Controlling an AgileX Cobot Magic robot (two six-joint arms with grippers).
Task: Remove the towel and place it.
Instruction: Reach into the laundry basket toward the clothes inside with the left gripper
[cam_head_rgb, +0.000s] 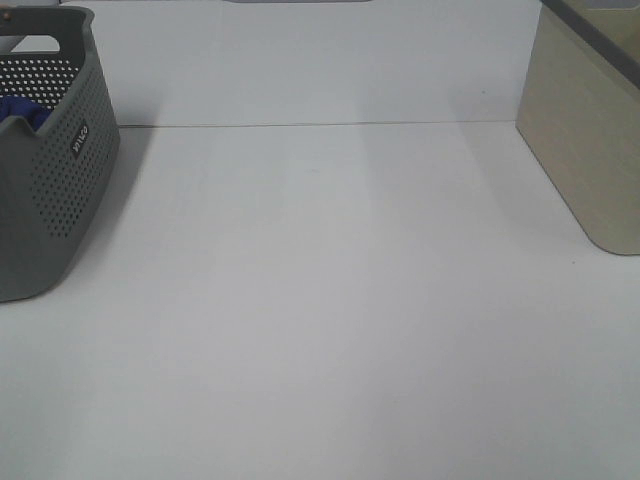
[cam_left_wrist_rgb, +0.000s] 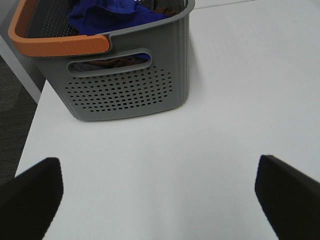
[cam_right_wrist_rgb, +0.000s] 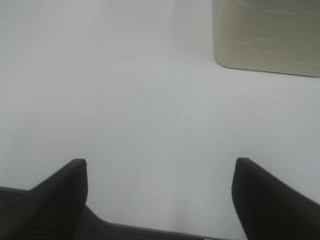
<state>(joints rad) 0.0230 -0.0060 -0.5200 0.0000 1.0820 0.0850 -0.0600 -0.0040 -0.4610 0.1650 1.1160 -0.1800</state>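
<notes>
The royal-blue towel (cam_left_wrist_rgb: 112, 14) lies bunched inside the grey perforated basket (cam_left_wrist_rgb: 130, 90), which has an orange handle rim. In the exterior high view the basket (cam_head_rgb: 60, 160) stands at the far left edge with a bit of the towel (cam_head_rgb: 22, 108) showing inside. My left gripper (cam_left_wrist_rgb: 157, 192) is open and empty over the white table, short of the basket. My right gripper (cam_right_wrist_rgb: 160, 195) is open and empty over bare table. Neither gripper shows in the exterior high view.
A beige bin (cam_head_rgb: 585, 120) stands at the back right; it also shows in the right wrist view (cam_right_wrist_rgb: 267, 35). The white table (cam_head_rgb: 330, 300) spreads between basket and bin. Brown cloth (cam_left_wrist_rgb: 117, 62) shows through the basket's handle slot. The table's left edge (cam_left_wrist_rgb: 30, 125) runs beside the basket.
</notes>
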